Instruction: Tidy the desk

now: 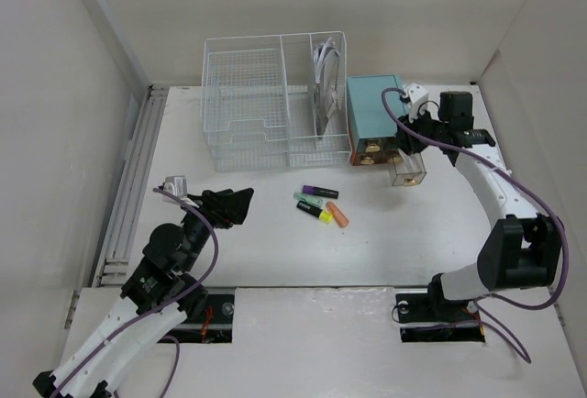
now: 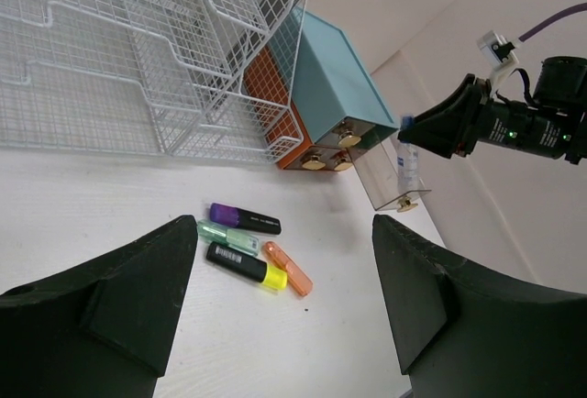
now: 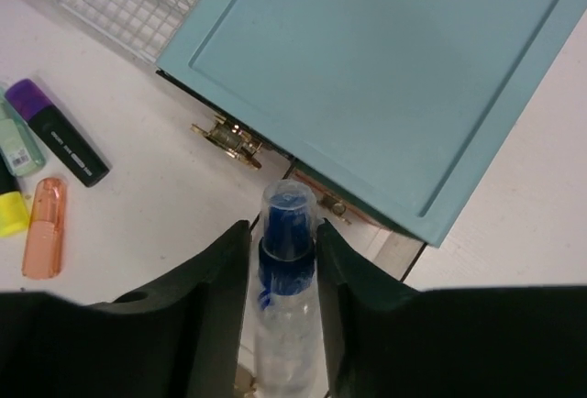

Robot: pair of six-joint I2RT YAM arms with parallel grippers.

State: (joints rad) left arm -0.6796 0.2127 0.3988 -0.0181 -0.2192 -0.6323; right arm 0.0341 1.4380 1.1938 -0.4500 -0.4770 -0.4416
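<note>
The right gripper squeezes a bottle over the open drawer, at 2 o'clock on the desk. Dropped crooked, it could miss and roll. The left gripper gapes wide, empty.

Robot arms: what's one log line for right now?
right gripper: shut on spray bottle over open drawer | left gripper: open, empty | four highlighters on desk
</note>
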